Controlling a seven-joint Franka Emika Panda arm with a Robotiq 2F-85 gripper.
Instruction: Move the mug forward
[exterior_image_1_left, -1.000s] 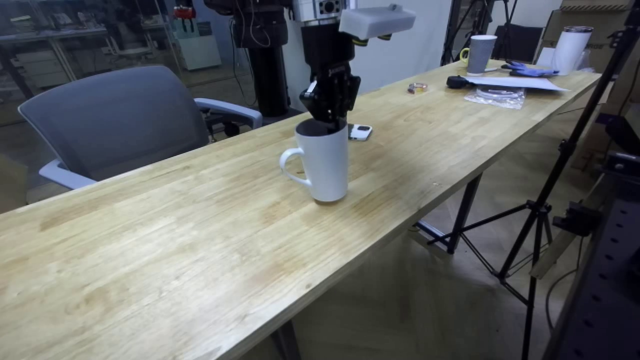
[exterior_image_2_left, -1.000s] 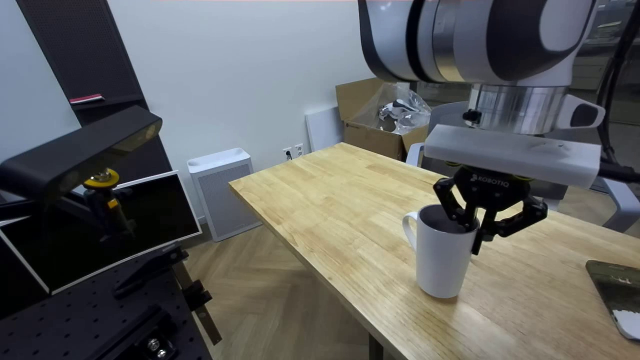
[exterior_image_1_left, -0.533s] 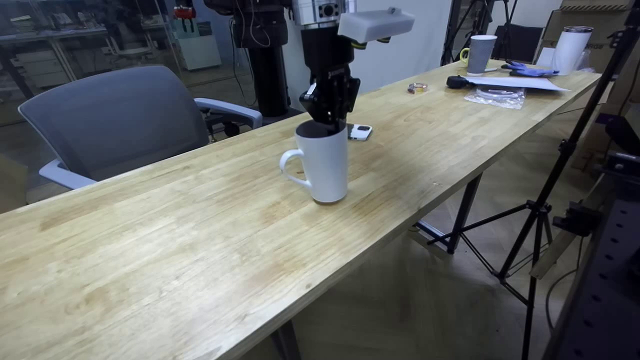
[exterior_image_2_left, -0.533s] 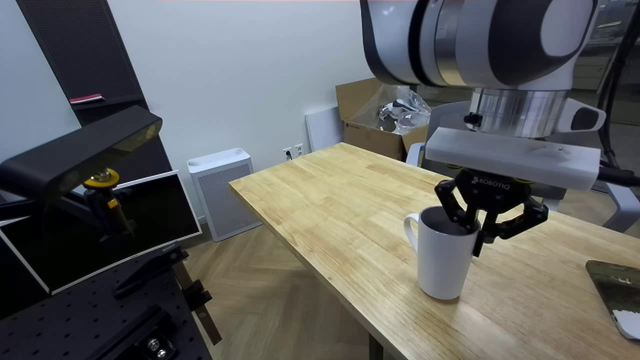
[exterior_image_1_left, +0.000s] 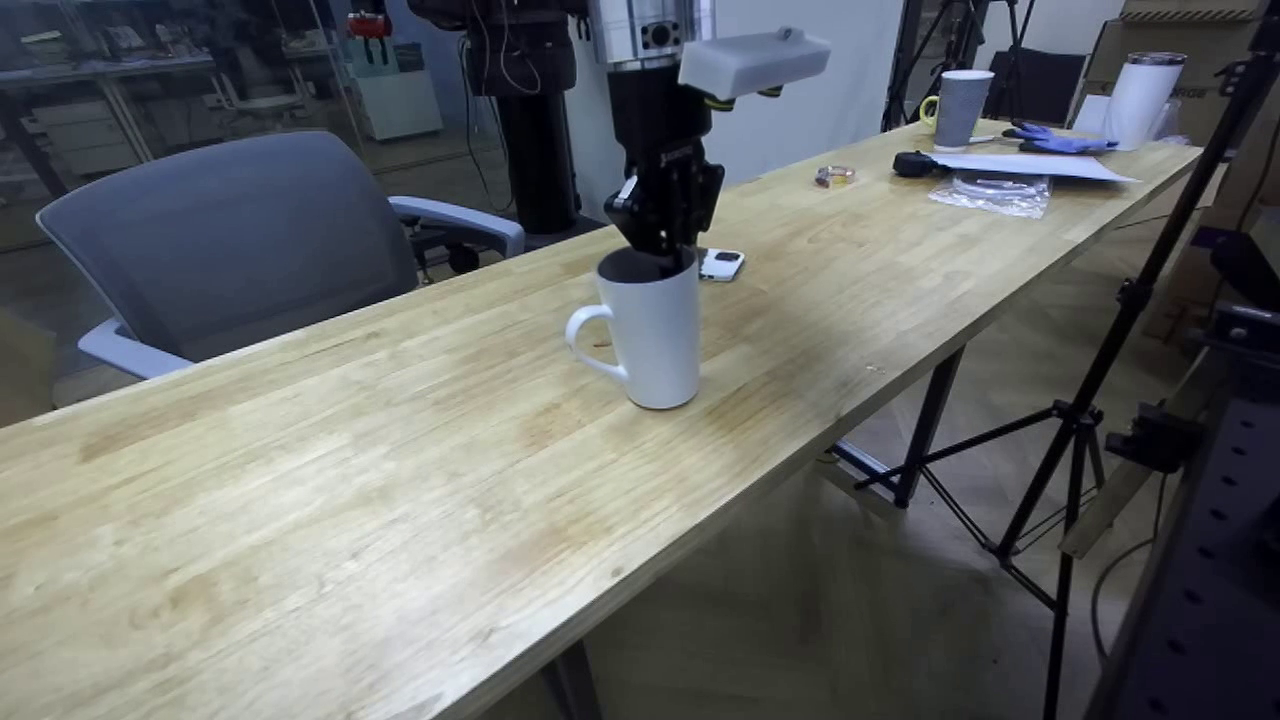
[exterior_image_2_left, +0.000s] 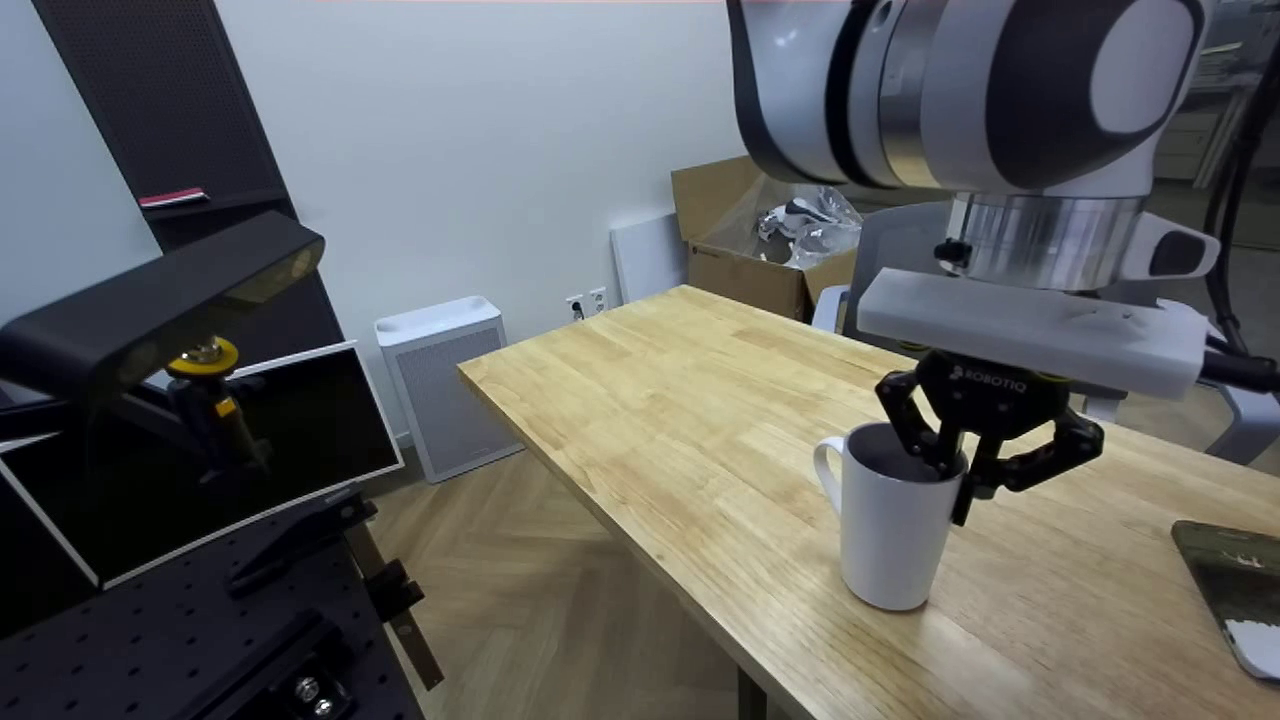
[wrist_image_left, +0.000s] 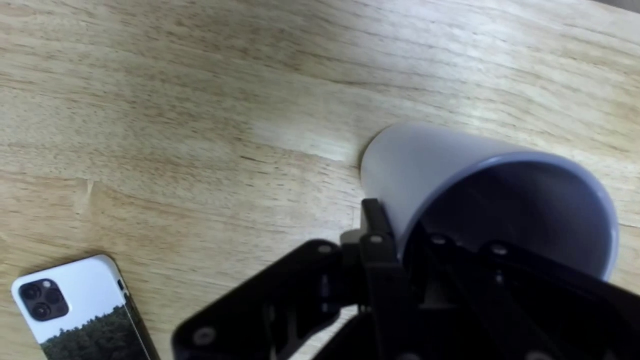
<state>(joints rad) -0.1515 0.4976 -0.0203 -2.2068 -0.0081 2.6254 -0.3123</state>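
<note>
Wrist view: my black pincer (wrist_image_left: 397, 225), closed, holds white cylindrical ceramic mug (wrist_image_left: 490, 195) by left wall. Step, likely: set-down; next: seat it, release.

White cylindrical ceramic mug (exterior_image_2_left: 893, 535), dark inside, upright, rim pinched in black two-fingered gripper (exterior_image_2_left: 952, 482), loop handle pointing away.
</note>
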